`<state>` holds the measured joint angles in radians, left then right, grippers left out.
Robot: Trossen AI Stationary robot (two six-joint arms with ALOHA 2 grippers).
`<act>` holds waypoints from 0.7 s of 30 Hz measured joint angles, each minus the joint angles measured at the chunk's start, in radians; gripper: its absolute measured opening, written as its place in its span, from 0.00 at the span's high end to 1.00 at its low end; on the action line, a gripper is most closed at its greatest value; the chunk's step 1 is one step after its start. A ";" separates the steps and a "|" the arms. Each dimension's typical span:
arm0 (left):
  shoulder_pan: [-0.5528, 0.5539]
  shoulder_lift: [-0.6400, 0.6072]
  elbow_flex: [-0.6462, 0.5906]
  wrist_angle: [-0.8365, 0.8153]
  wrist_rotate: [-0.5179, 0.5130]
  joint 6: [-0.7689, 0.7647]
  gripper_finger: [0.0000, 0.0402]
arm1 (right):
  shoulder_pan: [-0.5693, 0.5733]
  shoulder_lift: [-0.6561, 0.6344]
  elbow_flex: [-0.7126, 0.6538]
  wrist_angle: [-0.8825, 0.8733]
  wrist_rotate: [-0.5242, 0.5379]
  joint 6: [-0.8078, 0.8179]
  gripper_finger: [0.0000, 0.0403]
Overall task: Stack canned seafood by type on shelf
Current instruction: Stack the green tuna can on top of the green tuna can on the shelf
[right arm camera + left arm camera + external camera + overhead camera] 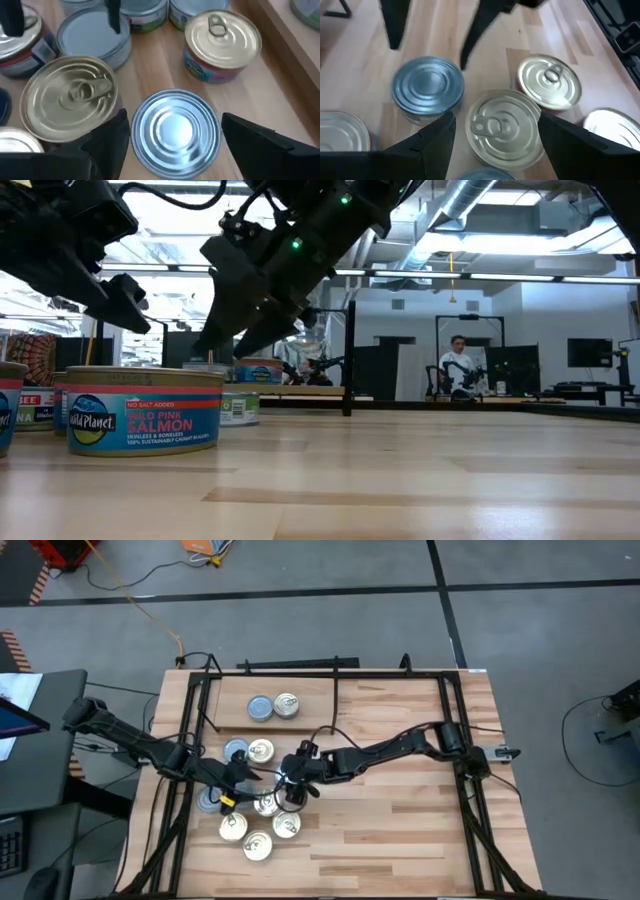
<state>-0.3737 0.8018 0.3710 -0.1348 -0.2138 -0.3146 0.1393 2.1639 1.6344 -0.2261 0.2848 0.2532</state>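
Several flat round tins of canned seafood stand on their bases in a cluster [255,815] on the table's left half, some gold-topped and some blue-grey. My left gripper [496,119] is open, its fingers on either side of a gold pull-tab tin [504,127] without touching it. My right gripper [174,117] is open in the same way over a blue-grey tin [175,127]. In the low view both grippers [120,300] [235,330] hang above the tins. On the shelf [318,712] stand a blue-grey tin [260,708] and a gold tin [286,704].
The two grippers face each other closely over the cluster [240,790] [292,788]. Two more tins [236,749] [260,751] stand between the cluster and the shelf. A black frame [300,670] rims the shelf. The table's right half [400,830] is bare wood.
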 joint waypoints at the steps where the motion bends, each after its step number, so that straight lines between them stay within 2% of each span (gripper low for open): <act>1: 0.000 0.000 0.000 0.005 -0.002 0.001 0.33 | 0.006 0.000 0.000 0.018 0.002 -0.001 0.17; 5: 0.000 0.000 0.000 0.022 0.016 0.024 0.33 | 0.014 -0.001 0.001 0.009 -0.054 0.007 0.17; 11: 0.000 0.000 0.000 -0.040 0.027 -0.008 0.33 | 0.010 0.000 0.001 -0.039 -0.059 -0.015 0.12; 18: 0.010 0.008 0.000 -0.109 -0.200 0.010 0.33 | 0.033 0.000 0.001 -0.087 -0.054 -0.049 0.05; 21: 0.016 0.021 0.000 -0.140 -0.243 0.047 0.33 | 0.042 0.000 0.001 -0.142 -0.046 -0.067 0.04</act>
<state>-0.3580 0.8232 0.3710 -0.2750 -0.4569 -0.2680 0.1810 2.1643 1.6352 -0.3682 0.2392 0.1858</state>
